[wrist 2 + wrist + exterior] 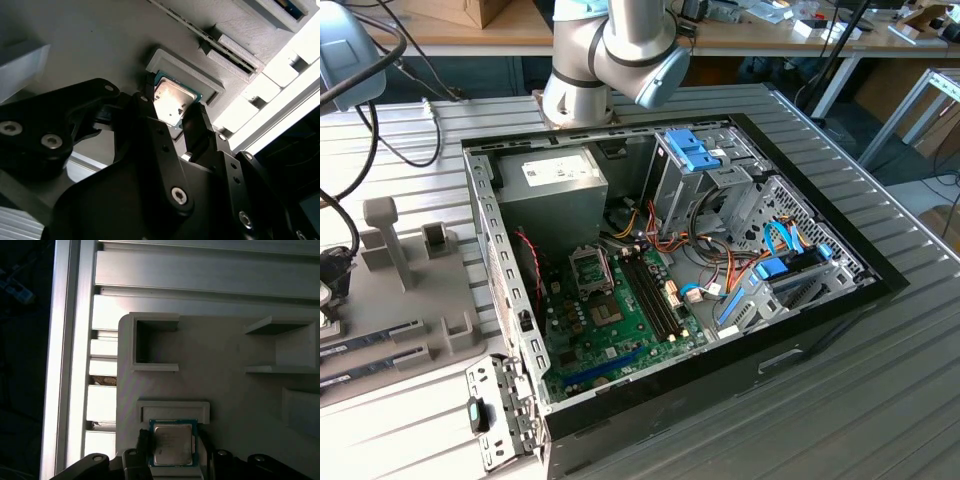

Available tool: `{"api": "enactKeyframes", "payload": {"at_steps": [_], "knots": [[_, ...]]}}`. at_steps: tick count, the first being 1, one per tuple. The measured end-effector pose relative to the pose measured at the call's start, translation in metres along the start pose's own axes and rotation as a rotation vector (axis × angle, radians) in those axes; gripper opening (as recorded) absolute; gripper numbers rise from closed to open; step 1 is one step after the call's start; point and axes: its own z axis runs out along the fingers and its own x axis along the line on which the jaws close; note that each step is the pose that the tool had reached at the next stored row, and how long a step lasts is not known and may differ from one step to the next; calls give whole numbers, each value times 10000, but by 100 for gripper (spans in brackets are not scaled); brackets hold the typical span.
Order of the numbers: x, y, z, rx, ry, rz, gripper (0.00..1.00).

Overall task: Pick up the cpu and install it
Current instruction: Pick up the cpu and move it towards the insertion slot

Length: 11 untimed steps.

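Note:
The cpu (172,449), a silvery square with a thin green rim, lies in a shallow recess of the grey holder plate (225,390). In the second wrist view the cpu (169,97) sits in the same raised frame. My gripper (173,442) is right over it, its dark fingers (143,440) pressed against two opposite edges, so it is shut on the chip, which still rests in its seat. My gripper (172,107) shows the same grip in the second wrist view. The exterior view shows the open computer case (820,320) with the motherboard's bare socket (588,268).
The holder plate (430,300) lies at the exterior view's left, with upright posts and long memory sticks (370,345) in slots. The arm's base (610,50) stands behind the case. Inside the case are a power supply (552,190), drive cages and cable bundles. A ribbed metal table surrounds everything.

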Motion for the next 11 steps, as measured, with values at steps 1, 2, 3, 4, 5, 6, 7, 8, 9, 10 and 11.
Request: {"api": "enactKeyframes", "payload": {"at_steps": [1, 2, 3, 4, 5, 6, 7, 8, 9, 10, 11], "knots": [[-1, 0, -16, -1, -1, 1, 47], [-1, 0, -42, -1, 0, 0, 47], [-2, 1, -68, -2, -1, 0, 47], [-3, 1, -99, -4, 0, 0, 47], [-4, 1, -117, -7, -1, 0, 47], [-4, 2, -125, -10, -2, 1, 47], [-4, 2, -127, -13, -3, 1, 47], [-4, 1, -130, -17, -2, 1, 47], [-4, 1, -136, -27, -2, 1, 47], [-4, 2, -140, -33, -3, 1, 47], [-4, 1, -142, -34, -2, 1, 47]]}}
